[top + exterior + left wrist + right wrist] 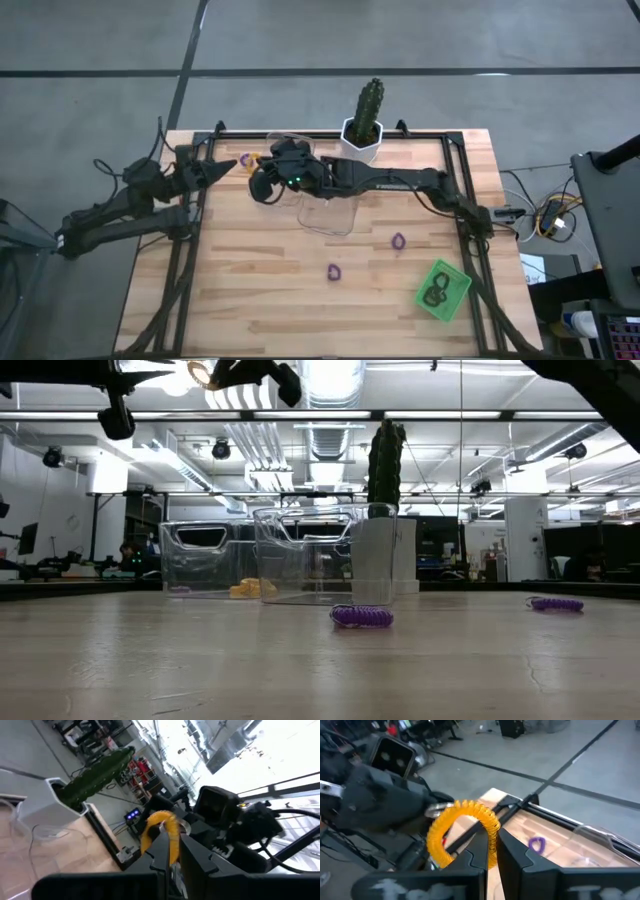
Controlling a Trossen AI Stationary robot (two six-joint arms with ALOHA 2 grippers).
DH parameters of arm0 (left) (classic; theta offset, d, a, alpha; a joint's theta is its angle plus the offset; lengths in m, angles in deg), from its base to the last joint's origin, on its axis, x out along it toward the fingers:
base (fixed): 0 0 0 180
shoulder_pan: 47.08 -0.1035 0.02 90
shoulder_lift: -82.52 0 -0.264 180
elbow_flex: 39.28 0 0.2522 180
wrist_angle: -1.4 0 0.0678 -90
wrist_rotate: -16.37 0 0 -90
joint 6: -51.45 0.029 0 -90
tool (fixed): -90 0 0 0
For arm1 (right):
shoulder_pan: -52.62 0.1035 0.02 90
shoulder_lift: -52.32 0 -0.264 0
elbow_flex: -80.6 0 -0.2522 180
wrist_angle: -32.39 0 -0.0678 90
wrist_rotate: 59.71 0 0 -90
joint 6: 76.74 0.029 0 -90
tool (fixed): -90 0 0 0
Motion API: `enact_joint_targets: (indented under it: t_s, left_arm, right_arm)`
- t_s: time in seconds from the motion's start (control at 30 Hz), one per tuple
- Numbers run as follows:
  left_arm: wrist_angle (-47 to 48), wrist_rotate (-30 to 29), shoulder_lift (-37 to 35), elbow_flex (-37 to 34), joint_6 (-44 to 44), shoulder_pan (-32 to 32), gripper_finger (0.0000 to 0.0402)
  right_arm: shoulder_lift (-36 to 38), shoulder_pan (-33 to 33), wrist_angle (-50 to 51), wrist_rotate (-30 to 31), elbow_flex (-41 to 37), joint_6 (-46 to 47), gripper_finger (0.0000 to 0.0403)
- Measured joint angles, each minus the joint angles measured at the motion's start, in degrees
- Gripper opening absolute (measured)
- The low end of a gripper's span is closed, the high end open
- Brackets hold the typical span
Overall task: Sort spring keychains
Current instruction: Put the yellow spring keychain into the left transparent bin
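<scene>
An orange spring keychain (465, 815) hangs in the air over the table's far-left part, between both grippers. My left gripper (237, 163) comes from the left and is shut on it in the left wrist view (172, 855). My right gripper (262, 185) reaches across from the right and is shut on the same coil (492, 855). A small silver ring (437, 810) sits on the coil. Two purple keychains (398, 241) (333, 272) lie flat on the wood. Black keychains (433, 295) lie in a green tray (455, 280). My left gripper pinches the orange coil's loop (172, 840) between its two fingers, lifted clear of the table, with the rest of the loop arching beyond the fingertips. My right gripper pinches the loop's other side (492, 837) between its two fingers, facing the left gripper; the coil curves away past the fingertips, clear of the table.
A cactus in a white pot (362, 140) stands at the far edge. One clear bin (290, 140) sits beside it, and another (327, 215) lies under the right arm. Orange keychains (250, 588) lie in a far clear bin. A black frame (460, 180) edges the table.
</scene>
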Motion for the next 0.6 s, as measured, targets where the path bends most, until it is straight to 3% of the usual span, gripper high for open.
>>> enact_joint_targets:
  t_s: [0.6]
  left_arm:
    - [-1.00,1.16,5.64,-0.37,1.49,0.01,0.0035]
  right_arm:
    - [0.59,-0.16,2.16,-0.04,-0.16,0.00,0.0018]
